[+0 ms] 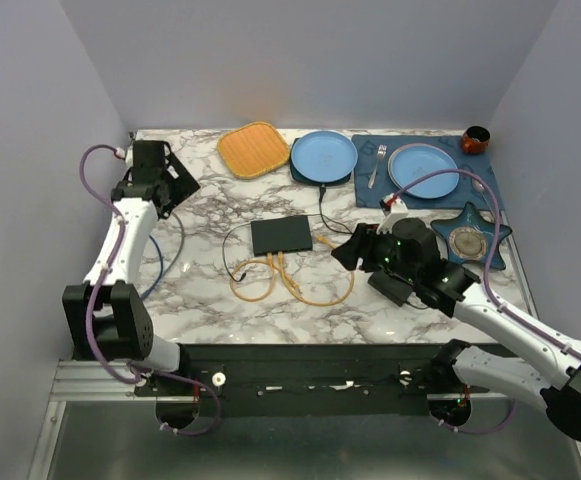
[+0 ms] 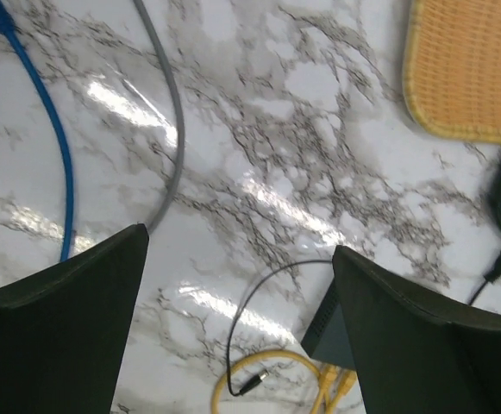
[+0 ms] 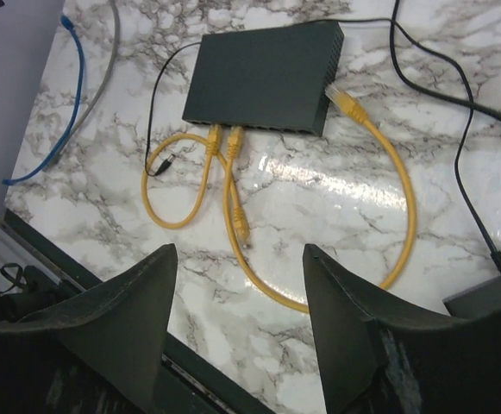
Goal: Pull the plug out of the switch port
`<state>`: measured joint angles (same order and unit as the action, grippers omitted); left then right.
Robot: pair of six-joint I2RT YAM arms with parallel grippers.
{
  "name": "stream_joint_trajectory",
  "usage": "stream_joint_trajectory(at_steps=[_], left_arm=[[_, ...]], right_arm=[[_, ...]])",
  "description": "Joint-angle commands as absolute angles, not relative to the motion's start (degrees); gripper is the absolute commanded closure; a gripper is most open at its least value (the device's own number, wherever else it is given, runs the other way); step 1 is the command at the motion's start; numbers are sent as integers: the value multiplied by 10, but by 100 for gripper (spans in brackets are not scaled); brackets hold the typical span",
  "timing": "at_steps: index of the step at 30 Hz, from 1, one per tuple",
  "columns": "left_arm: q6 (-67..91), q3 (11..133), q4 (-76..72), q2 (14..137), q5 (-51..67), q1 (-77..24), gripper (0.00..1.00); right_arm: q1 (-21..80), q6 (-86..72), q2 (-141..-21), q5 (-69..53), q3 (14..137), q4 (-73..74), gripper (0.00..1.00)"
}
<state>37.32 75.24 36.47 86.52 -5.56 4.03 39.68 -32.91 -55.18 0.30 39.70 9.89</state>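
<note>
The flat black switch point(image 1: 281, 235) lies mid-table, and also shows in the right wrist view point(image 3: 263, 78). Two yellow plugs point(image 3: 215, 134) sit side by side in ports on its near edge. Their yellow cables point(image 1: 295, 283) loop on the marble. One loose yellow plug point(image 3: 338, 97) lies by the switch's right corner, another point(image 3: 243, 233) on the table. My right gripper point(image 3: 240, 254) is open and empty, hovering right of the switch point(image 1: 348, 250). My left gripper point(image 2: 240, 241) is open and empty, far left and back point(image 1: 185, 185); the switch's corner point(image 2: 329, 332) shows beside its right finger.
A thin black cable with a loose barrel plug point(image 3: 159, 164) lies left of the switch. A black power brick point(image 3: 491, 297) sits under my right arm. Blue and grey cables point(image 2: 60, 155) run at the left. An orange mat point(image 1: 254, 149), blue plate point(image 1: 323, 155) and placemat point(image 1: 425, 170) stand behind.
</note>
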Motion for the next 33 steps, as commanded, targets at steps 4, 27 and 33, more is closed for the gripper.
stream_joint_trajectory(at_steps=[4,27,33], left_arm=[[424,614,238,758,-102,-190,1],[562,296,-76,722,37,-238,8],[573,294,-65,773,39,-238,18]], right_arm=[[404,-271,-651,-30,463,36,32],[403,-268,-1059,-8,779,132,69],[384,-272,-1116,-11,816,141,65]])
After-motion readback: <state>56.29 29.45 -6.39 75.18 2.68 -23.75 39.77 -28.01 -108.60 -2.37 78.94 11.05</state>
